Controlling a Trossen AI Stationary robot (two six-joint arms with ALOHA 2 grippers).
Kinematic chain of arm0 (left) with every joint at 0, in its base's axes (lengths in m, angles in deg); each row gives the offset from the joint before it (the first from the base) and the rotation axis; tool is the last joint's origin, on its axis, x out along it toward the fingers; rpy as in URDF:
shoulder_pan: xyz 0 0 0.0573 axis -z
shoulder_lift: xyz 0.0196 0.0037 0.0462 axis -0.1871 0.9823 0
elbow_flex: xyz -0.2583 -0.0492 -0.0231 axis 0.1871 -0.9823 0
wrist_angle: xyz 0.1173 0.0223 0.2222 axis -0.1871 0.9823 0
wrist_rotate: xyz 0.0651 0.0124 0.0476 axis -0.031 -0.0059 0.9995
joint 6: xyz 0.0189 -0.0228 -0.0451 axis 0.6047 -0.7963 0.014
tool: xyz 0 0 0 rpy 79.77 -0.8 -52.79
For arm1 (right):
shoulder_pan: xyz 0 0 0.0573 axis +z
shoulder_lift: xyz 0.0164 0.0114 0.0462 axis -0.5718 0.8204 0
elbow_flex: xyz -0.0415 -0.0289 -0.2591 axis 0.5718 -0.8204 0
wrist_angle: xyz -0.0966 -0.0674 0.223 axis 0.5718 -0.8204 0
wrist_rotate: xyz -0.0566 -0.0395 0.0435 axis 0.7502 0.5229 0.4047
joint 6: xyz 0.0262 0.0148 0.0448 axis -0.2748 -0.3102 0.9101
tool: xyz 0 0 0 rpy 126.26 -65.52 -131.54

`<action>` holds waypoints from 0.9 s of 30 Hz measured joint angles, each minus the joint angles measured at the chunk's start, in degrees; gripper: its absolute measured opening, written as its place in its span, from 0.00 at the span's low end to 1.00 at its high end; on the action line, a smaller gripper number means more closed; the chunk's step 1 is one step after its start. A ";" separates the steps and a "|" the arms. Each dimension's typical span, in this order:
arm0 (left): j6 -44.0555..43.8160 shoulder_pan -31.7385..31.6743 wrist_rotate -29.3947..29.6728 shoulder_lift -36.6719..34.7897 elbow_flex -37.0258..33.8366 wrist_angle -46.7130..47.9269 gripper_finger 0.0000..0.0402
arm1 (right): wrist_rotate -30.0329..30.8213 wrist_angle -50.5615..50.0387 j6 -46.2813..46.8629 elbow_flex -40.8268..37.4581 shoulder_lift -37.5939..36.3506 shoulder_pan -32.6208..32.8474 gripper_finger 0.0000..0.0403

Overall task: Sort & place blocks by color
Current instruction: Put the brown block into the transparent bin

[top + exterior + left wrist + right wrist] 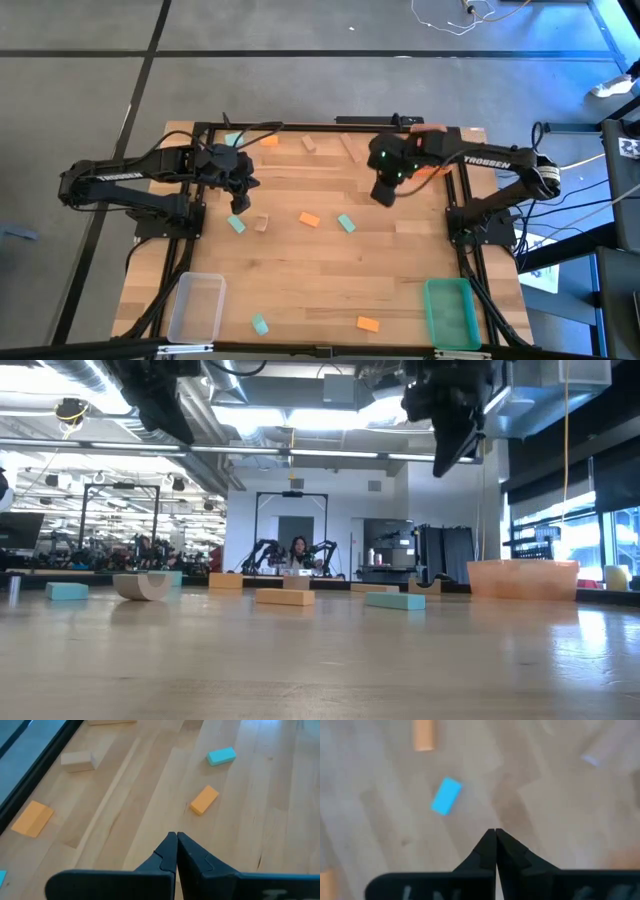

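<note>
From above, the blocks are seen spread over the wooden desk [300, 270]: an orange block [309, 219] and a teal block [346, 224] lie near the middle, another teal block [237, 224] lies just below the left claw [240, 203], and a wood block [261, 222] sits beside it. The right claw [384, 196] is held above the desk, up and to the right of the middle blocks. A clear bin [196, 306] and a green bin [449, 311] are seen at the near corners. In each wrist view, the claw's two fingers are pressed together with nothing between them.
</note>
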 joint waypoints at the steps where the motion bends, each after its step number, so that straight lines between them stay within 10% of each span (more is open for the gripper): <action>1: 0.01 0.00 0.00 0.00 0.00 0.00 0.00 | -0.02 0.65 1.31 0.00 0.00 1.35 0.01; 27: 1.45 -0.02 -1.46 0.00 0.00 -0.05 0.00 | 0.16 8.29 5.56 0.00 0.00 7.91 0.01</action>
